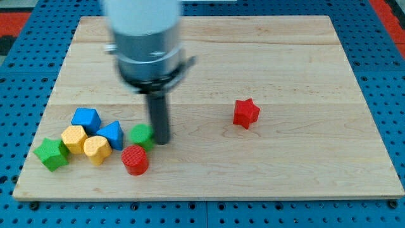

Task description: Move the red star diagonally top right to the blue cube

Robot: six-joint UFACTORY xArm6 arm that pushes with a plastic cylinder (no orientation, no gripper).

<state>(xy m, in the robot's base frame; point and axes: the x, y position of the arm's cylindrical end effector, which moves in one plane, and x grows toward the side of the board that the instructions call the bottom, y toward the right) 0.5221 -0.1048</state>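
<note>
Looking down at the wooden worktop (209, 44), you see my tip (162, 140) planted just right of a green block (140, 133), seemingly touching it; the arm carries no pincer, so none shows to report; the red star (245, 113) sits alone right of centre, well apart from the tip; the blue cube (86, 118) lies at the view's lower left, clustered with a blue wedge-like block (112, 134), two yellow blocks (74, 139) (97, 149), a green star (51, 154) and a red cylinder (135, 159).
</note>
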